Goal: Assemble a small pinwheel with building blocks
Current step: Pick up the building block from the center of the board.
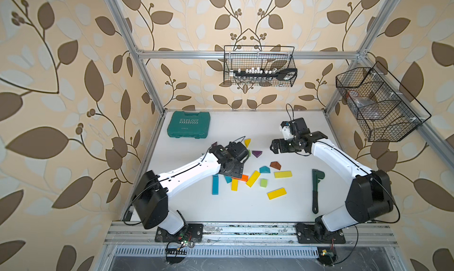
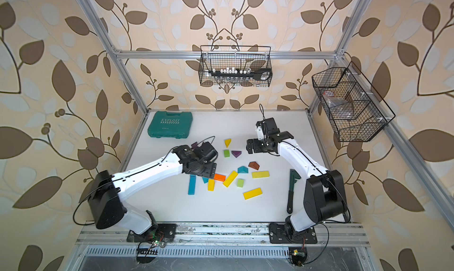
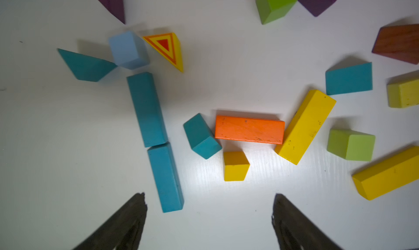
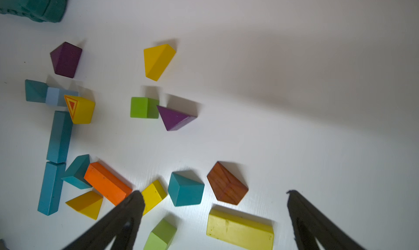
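White table (image 1: 245, 124) — building blocks (image 1: 253, 178), tool case (image 1: 188, 124), wrench (image 1: 315, 191)

Building blocks (image 1: 253, 178) lie on the table (image 1: 245, 209) between case (image 1: 188, 124) and wrench (image 1: 315, 188).

In both top views my left arm (image 1: 189, 166) hides the pale blue cube (image 3: 129, 50) and one teal bar (image 3: 146, 108); the right wrist view crops the tool case (image 4: 31, 4).

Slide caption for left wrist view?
Left end effector open near two teal bars laid end to end, pale blue cube by one end.
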